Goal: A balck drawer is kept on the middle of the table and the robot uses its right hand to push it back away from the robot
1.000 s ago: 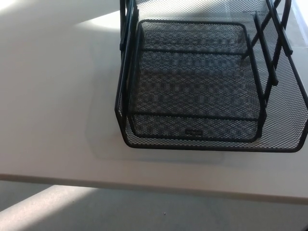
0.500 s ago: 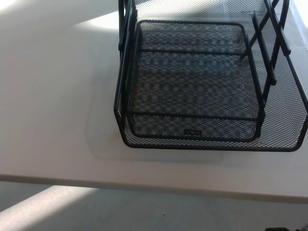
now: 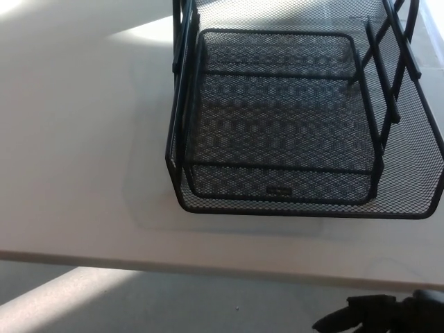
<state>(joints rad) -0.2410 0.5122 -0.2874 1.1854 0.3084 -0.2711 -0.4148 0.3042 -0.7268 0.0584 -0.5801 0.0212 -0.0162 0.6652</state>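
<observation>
Right robot hand (image 3: 378, 316) is showing at the bottom right corner, below the counter's near edge, black, only partly in frame. One finger (image 3: 331, 321) is pointing toward picture left; cannot tell how far the robot hand is opened, and it is touching nothing visible. Left robot hand is not showing.

Up from the robot hand, the white counter (image 3: 76, 173) is filling most of the view, its near edge running across the lower part. Sunlight is falling on its upper left area.

Black drawer (image 3: 277, 132) is sitting on the counter, centre to right of the view, well apart from the robot hand. It is made of black wire mesh with a thin metal frame. An inner mesh tray is lying inside a wider outer mesh tray (image 3: 416, 159), whose rounded front rim is facing the robot. Small dark label (image 3: 279, 190) is sitting on the inner tray's front wall. Upright bars are rising on both sides, top cut off by the frame edge. Both trays are holding nothing.

Grey floor (image 3: 173, 305) is showing below the counter edge, with a sunlit patch at bottom left.
</observation>
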